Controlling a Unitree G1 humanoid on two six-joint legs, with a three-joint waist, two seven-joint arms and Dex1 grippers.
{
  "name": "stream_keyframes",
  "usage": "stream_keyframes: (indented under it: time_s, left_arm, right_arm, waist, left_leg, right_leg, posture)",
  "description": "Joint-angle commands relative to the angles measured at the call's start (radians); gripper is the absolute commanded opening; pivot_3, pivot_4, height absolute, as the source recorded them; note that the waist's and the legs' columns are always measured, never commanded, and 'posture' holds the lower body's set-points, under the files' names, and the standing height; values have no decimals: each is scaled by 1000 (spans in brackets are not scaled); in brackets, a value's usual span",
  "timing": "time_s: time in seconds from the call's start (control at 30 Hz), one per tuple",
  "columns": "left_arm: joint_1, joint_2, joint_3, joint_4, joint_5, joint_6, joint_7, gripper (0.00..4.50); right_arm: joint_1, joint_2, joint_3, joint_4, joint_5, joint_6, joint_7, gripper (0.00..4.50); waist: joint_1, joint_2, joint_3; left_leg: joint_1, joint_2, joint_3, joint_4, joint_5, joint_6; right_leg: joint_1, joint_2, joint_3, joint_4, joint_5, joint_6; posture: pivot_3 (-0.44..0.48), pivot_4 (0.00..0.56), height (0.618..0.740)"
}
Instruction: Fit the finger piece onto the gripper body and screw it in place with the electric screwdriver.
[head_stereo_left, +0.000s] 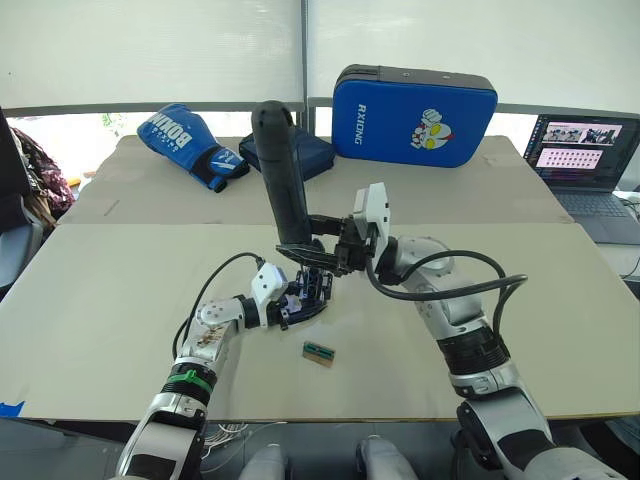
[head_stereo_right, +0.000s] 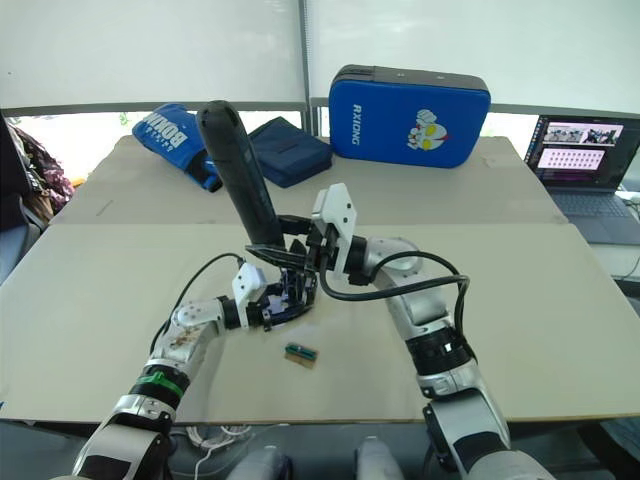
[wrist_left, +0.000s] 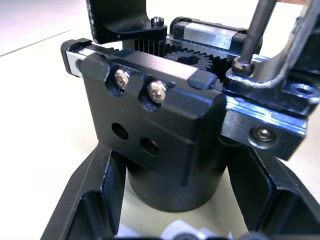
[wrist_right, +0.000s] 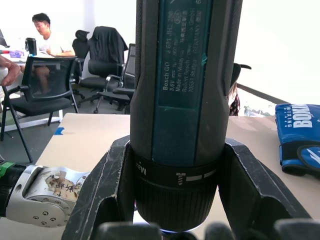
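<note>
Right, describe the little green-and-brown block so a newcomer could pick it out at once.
Start at the pale table and find the two grippers meeting near its middle over the gripper body. Just in front of them, nearer the table's front edge, a tiny block lies flat, alone and touching nothing. It is green on top with brown sides, while everything beside it is black or white.

The gripper body (wrist_left: 165, 125) is showing matt black plastic with bright steel screw heads and a toothed gear on top; the left gripper (wrist_left: 175, 200) fingers clamping it are looking like dull, slightly scuffed black plastic. The electric screwdriver (wrist_right: 182, 100) is showing a smooth satin black plastic barrel with a dark printed label panel and a thin metal bit (wrist_left: 255, 30). The tabletop (head_stereo_left: 120, 290) is looking like matt beige board, and at its far edge the blue pad (head_stereo_left: 415, 115) is looking glossy, like vinyl.
</note>
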Motion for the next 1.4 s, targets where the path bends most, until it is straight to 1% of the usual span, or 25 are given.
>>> stream_keyframes:
  time_s: [0.03, 0.1, 0.23, 0.4, 0.53, 0.6, 0.63, 0.67, 0.7, 0.8, 0.87, 0.97, 1.03, 1.1, 1.17, 1.23, 1.4]
  left_arm:
    - [12, 1, -8, -13, 6, -2, -3, 2433]
    - [13, 3, -9, -9, 14, -1, 8, 2433]
    - [13, 3, -9, 0, 19, -3, 19, 2433]
    - [6, -6, -11, 11, 21, -9, 26, 2433]
    - [6, -7, -8, 10, 7, 3, 9, 2433]
    - [10, -7, -2, 7, 1, 4, 11, 3443]
    - [13, -3, 2, 5, 0, 0, 12, 3763]
    - [17, 1, 5, 2, -1, -4, 11, 4199]
    - [21, 7, 10, -2, -2, -9, 13, 4452]
    - [31, 21, 19, -12, -7, -11, 7, 4452]
    - [59, 57, 36, -44, -26, -5, -20, 4452]
    - [107, 126, 71, -99, -66, 16, -66, 4452]
    - [150, 191, 98, -144, -121, 56, -143, 4452]
    - [182, 256, 118, -154, -137, 60, -194, 4452]
    - [214, 322, 159, -142, -162, 37, -251, 4452]
    - [254, 385, 206, -136, -204, -4, -339, 4452]
    - [328, 484, 295, -137, -275, -39, -479, 4452]
  right_arm:
    - [-57, -13, -47, -51, 60, 31, 27, 1926]
    - [-88, -18, -72, -78, 95, 34, 44, 1926]
    - [-124, -27, -101, -75, 121, 21, 74, 1926]
    - [-124, -37, -122, -72, 137, 9, 110, 1926]
    - [-122, -40, -153, -126, 189, 23, 127, 1926]
    - [-120, -56, -163, -167, 219, 29, 147, 1926]
    - [-119, -64, -172, -189, 233, 42, 145, 1926]
    - [-118, -73, -179, -209, 248, 54, 141, 1926]
    - [-116, -86, -189, -232, 265, 73, 133, 1926]
    - [-108, -116, -205, -276, 299, 106, 119, 1926]
    - [-88, -164, -239, -318, 323, 135, 108, 1926]
    - [-35, -252, -298, -365, 351, 175, 96, 1926]
    - [26, -324, -344, -382, 356, 187, 103, 1926]
    - [93, -388, -380, -394, 352, 182, 124, 1926]
    - [186, -441, -437, -411, 355, 173, 131, 1926]
    - [293, -487, -499, -432, 344, 149, 146, 1926]
    - [524, -539, -623, -483, 331, 92, 174, 1926]
  waist:
    - [0, 0, 0]
    - [1, 0, 0]
    - [1, 0, 0]
    - [1, 0, 0]
    - [3, 0, 0]
    - [4, 0, 0]
    - [4, 0, 0]
    - [4, 0, 0]
    - [3, 0, 0]
    - [1, 0, 0]
    - [-4, 0, 0]
    - [-8, 0, 1]
    - [-9, 0, 1]
    - [-6, 0, 1]
    - [-5, 0, 1]
    - [-2, 0, 2]
    - [3, 1, 4]
  left_leg:
    - [-1, 0, 0, 0, 0, 0]
    - [-3, 0, 0, 0, 0, 0]
    - [-4, 0, 0, 0, 0, 0]
    - [-4, 0, 0, 0, 0, 0]
    - [-4, 0, 0, 0, 0, 0]
    - [-4, 0, -1, 0, 0, 0]
    - [-5, 0, -1, 0, 0, 0]
    - [-5, 0, -1, 0, 0, 0]
    - [-4, 0, -1, 0, 0, 0]
    - [-4, 0, -1, 0, 0, 0]
    - [-4, 1, -1, 0, 0, 0]
    - [-4, 1, -1, -2, 0, 0]
    - [-4, 1, -2, -3, 0, 0]
    - [-3, 1, -1, -4, 0, 0]
    - [-3, 1, 1, -4, 0, 0]
    - [-4, 1, 1, -5, 0, 0]
    - [-5, 1, 2, -5, 0, 0]
  right_leg:
    - [-1, 0, 0, 0, 0, 0]
    - [-2, 0, 0, 0, 0, 0]
    - [-4, 0, 0, 0, 0, 0]
    - [-3, 0, 0, 0, 0, 0]
    - [-3, 0, 0, 0, 0, 0]
    - [-3, 0, 0, -1, 0, 0]
    - [-3, 0, 0, -1, 0, 0]
    - [-3, 0, 0, -1, 0, 0]
    - [-3, 0, 0, -1, 0, 0]
    - [-3, 0, 0, 0, 0, 0]
    - [-3, 0, 0, 0, 0, 0]
    - [-4, 0, 0, -1, 0, 0]
    - [-5, 0, 1, -2, 0, 0]
    - [-5, 0, 1, -2, 0, 0]
    - [-5, 0, 1, -2, 0, 0]
    - [-4, 0, 0, -3, 0, 0]
    - [-4, -1, 1, -4, -1, 0]
  posture:
    - [0, 150, 740]
    - [0, 150, 740]
    - [0, 150, 740]
    - [0, 150, 740]
    - [0, 150, 740]
    - [0, 150, 740]
    - [0, 150, 740]
    - [0, 150, 740]
    - [0, 150, 740]
    - [0, 150, 740]
    - [0, 150, 740]
    - [0, 150, 740]
    - [0, 150, 740]
    - [0, 150, 740]
    - [0, 150, 740]
    - [0, 150, 740]
    - [0, 150, 740]
